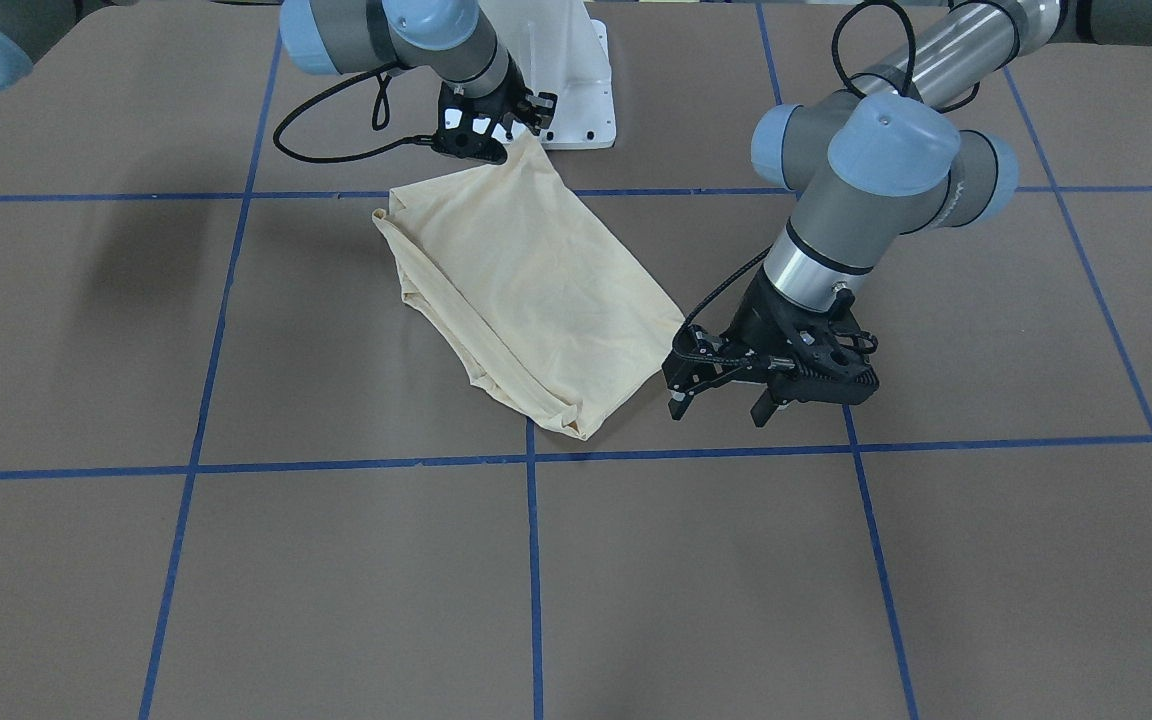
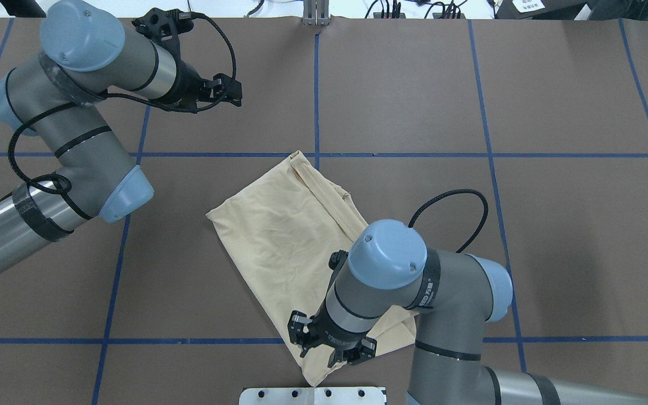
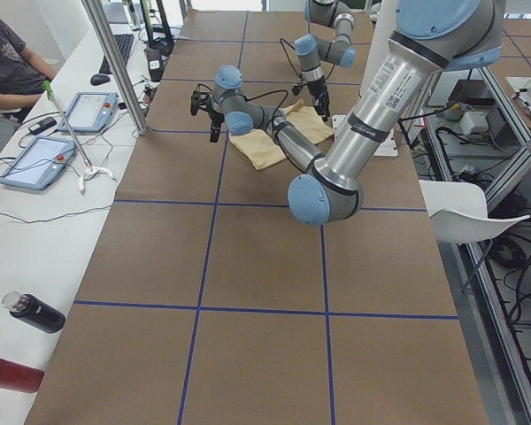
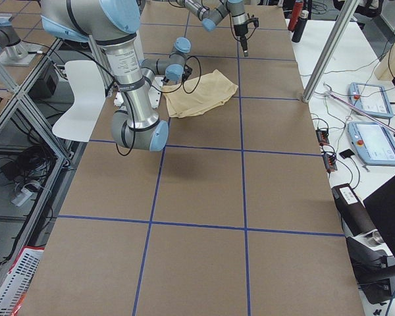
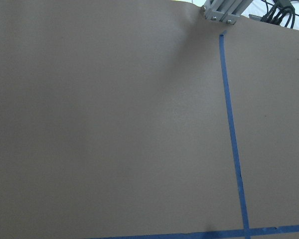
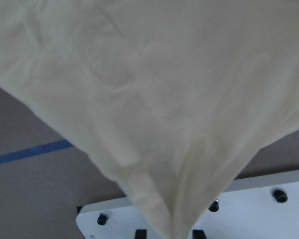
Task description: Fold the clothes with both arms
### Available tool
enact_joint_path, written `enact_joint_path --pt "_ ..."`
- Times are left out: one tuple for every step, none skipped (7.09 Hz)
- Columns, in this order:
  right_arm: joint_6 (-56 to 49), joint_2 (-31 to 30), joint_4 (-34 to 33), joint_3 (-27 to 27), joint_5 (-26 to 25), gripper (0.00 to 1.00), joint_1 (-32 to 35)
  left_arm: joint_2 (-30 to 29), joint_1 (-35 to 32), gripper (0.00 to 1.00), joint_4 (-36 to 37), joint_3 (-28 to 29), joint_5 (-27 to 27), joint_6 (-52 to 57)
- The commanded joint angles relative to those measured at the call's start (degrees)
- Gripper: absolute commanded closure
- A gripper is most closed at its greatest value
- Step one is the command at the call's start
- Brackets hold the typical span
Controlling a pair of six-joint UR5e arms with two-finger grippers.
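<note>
1. You have a brown counter [image 1: 356, 560] marked with blue tape lines.
2. The cream shirt [image 1: 526, 290] lies folded mid-counter; its print is hidden from you.
3. Your right hand [image 1: 496, 135] is letting go of the shirt's corner nearest the base.
4. Your left hand [image 1: 721, 400] hangs spread, gripping nothing, just beside the shirt.

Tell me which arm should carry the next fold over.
Left. The right gripper is letting go of the shirt's corner near the base; the left gripper hangs open beside the shirt, holding nothing.
</note>
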Motion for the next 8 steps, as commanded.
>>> enact_joint_path --pt "-1.77 -0.07 0.09 0.93 -5.38 0.0 8.39 3.2 2.59 0.0 0.16 -1.72 0.02 -0.25" --pt "-3.79 0.1 1.66 1.11 -9.95 0.0 10.78 5.23 5.22 0.01 0.08 -1.73 0.98 -0.34" --pt "-5.29 0.11 2.28 1.03 -10.26 0.0 13.32 6.64 7.77 0.06 0.08 -1.73 2.64 -0.51" --pt "-6.26 0.19 2.55 1.03 -10.26 0.0 14.91 7.43 8.93 0.1 0.08 -1.9 2.57 -0.77" --pt "-6.27 0.19 2.55 1.03 -10.26 0.0 15.1 7.53 10.24 0.11 0.16 -1.9 2.66 -0.78" --pt "-6.27 0.02 2.55 1.03 -10.26 0.0 15.11 8.84 11.21 0.12 0.16 -1.99 2.66 -0.78" --pt "-6.27 -0.07 2.55 0.94 -10.35 0.0 15.19 9.11 11.92 0.15 0.16 -1.99 2.66 -0.78" --pt "-6.27 0.1 2.55 0.94 -10.35 0.0 15.28 9.2 12.1 0.18 0.25 -1.99 2.57 -0.78"
